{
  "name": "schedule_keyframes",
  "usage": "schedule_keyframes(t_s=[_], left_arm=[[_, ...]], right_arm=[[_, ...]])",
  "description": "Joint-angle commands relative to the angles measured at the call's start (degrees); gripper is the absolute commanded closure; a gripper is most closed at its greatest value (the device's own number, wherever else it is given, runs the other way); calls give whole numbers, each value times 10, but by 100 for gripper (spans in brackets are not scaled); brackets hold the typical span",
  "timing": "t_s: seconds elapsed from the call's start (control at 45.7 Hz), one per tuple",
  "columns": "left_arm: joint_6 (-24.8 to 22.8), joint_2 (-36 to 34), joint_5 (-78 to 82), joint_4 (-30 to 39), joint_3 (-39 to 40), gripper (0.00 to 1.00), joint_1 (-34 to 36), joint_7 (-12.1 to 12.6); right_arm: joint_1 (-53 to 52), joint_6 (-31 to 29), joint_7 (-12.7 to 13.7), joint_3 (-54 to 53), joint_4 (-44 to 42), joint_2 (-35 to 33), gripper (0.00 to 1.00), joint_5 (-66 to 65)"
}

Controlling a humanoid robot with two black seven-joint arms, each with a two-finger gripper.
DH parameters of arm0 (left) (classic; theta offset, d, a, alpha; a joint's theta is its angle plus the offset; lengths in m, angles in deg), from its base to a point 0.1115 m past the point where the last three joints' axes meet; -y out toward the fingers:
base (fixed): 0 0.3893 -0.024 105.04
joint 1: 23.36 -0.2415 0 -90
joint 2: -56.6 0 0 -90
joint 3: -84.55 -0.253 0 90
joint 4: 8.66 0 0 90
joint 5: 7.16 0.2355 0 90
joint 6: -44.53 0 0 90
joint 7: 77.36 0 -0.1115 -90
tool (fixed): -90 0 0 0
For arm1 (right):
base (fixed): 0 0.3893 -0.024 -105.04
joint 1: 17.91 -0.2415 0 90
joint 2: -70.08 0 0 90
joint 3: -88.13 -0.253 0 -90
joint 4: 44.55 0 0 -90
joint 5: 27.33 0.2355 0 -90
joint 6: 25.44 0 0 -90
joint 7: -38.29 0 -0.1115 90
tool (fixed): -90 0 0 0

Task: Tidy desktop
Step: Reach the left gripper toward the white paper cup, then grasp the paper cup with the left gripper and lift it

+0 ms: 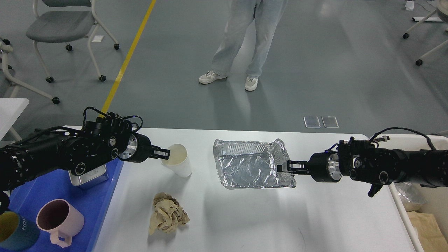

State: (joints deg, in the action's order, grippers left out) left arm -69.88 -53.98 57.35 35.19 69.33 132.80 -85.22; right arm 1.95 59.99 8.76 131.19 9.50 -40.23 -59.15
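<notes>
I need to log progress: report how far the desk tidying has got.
Done: a pink mug, a dark cup and a metal tin sit in the blue tray. In hand: the left gripper pinches the tilted paper cup by its rim; the right gripper grips the foil tray. Left: the crumpled paper lies untouched on the desktop.

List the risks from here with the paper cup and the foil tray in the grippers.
1. The left gripper pinches only the paper cup's rim, and the cup is tilted; thin paper may crumple or slip, and any contents could spill on the desktop.
2. The right gripper holds just the crumpled edge of the foil tray; the foil may tear or bend when lifted.
</notes>
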Motion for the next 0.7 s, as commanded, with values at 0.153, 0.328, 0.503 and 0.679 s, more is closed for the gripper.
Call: schedule_keyframes(t_s=[0.153, 0.328, 0.503, 0.679], left_arm=[[-46, -21, -3, 8, 8, 100, 34, -8], [-85, -77, -3, 33, 42, 100, 62, -12], [-123, -156, -4, 69, 78, 100, 113, -20], [-158, -190, -20, 87, 80, 100, 191, -29]], right_arm=[[0, 0, 0, 0, 0, -1, 100, 0], [-2, 0, 0, 0, 0, -1, 100, 0], [-2, 0, 0, 0, 0, 0, 100, 0], [-4, 0, 0, 0, 1, 5, 100, 0]])
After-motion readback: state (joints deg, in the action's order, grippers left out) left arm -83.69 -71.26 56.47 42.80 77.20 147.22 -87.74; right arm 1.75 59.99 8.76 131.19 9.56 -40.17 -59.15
